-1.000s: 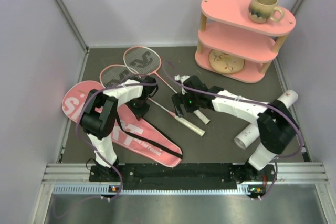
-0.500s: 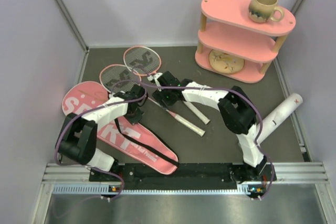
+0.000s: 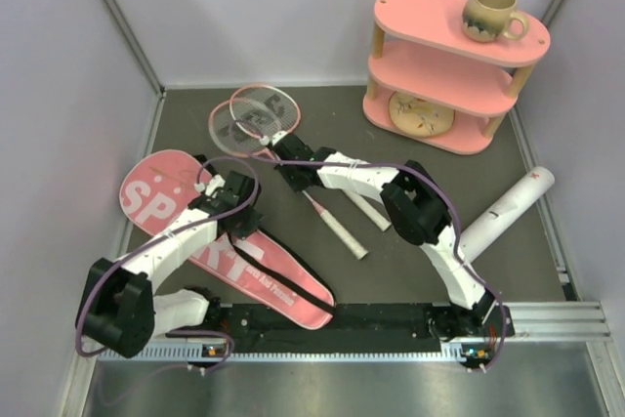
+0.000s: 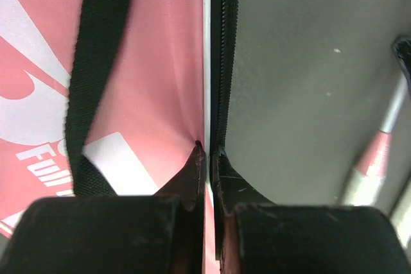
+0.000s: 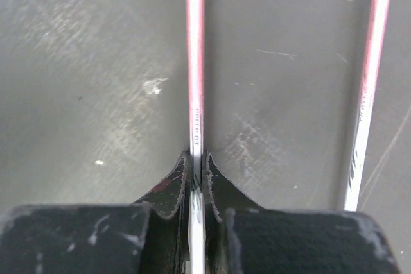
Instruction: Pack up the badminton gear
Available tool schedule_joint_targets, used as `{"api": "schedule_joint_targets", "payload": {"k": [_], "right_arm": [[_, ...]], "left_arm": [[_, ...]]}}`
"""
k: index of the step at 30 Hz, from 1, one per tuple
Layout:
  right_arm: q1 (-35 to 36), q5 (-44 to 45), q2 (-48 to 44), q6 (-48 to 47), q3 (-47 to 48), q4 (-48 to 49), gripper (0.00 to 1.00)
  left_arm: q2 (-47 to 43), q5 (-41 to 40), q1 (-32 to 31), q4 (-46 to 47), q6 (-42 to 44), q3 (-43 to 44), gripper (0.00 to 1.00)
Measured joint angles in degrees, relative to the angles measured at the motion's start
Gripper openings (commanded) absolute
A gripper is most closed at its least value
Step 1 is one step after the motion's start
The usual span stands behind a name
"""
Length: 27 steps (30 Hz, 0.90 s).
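Observation:
Two pink-framed rackets [image 3: 256, 112] lie with their heads overlapped at the back left and their white handles [image 3: 338, 228] toward the middle. My right gripper [image 3: 283, 155] is shut on the thin shaft of one racket [image 5: 194, 62]. The other racket's shaft [image 5: 369, 62] runs alongside, to the right. The pink racket-shaped bag [image 3: 181, 207] with its black strap [image 4: 96, 62] lies at the front left. My left gripper [image 3: 237, 194] is shut on the bag's zipper edge [image 4: 218, 62]. A long white tube [image 3: 506, 210] lies at the right.
A pink three-tier shelf [image 3: 444, 75] stands at the back right with a beige mug [image 3: 491, 13] on top and a round disc on its lower tier. Walls close in the dark mat on the left, back and right.
My right gripper has slid up the racket shaft toward the heads and shut on it. The front racket's head has shifted right and back, and the heads overlap more. My left gripper has shut on the bag's edge.

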Motion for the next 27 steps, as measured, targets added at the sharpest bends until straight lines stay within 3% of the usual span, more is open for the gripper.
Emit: {"api": "schedule_joint_targets", "payload": {"k": [4, 8, 10, 11, 12, 14, 17, 22, 27], "right_arm": [[-1.27, 3.45, -0.94, 4.48, -2.71, 3.13, 0.00], [-4.94, 1.40, -2.56, 3.52, -5.55, 4.85, 0.02], [-6.21, 0.02, -2.73, 2.10, -5.68, 5.03, 0.24], [-6.86, -0.98, -2.86, 1.36, -5.70, 4.76, 0.50], [-7.26, -1.46, -3.08, 0.61, -5.79, 4.20, 0.59], [-7.56, -2.75, -4.33, 0.74, -6.60, 2.38, 0.73], [-7.34, -5.99, -9.42, 2.19, -10.40, -2.25, 0.84], [-7.06, -17.25, -24.41, 7.15, -17.84, -4.79, 0.86], [-6.27, -31.67, -35.21, 13.49, -24.65, 5.20, 0.80]], "left_arm": [[-6.27, 1.07, 0.00, 1.57, 0.37, -2.27, 0.00], [-11.06, 1.77, 0.02, 2.67, 1.42, -3.80, 0.00], [-13.14, 2.32, 0.02, 4.22, 3.06, -4.90, 0.00], [-14.47, 2.80, 0.04, 5.33, 4.00, -5.79, 0.00], [-16.44, 3.54, 0.07, 6.86, 5.29, -7.06, 0.00], [-19.96, 4.96, 0.09, 9.62, 7.28, -9.25, 0.00], [-26.45, 7.10, 0.11, 14.78, 10.29, -12.83, 0.00], [-32.87, 9.68, 0.11, 21.31, 13.64, -15.13, 0.00], [-36.54, 10.97, 0.11, 25.81, 14.60, -18.18, 0.00]]}}
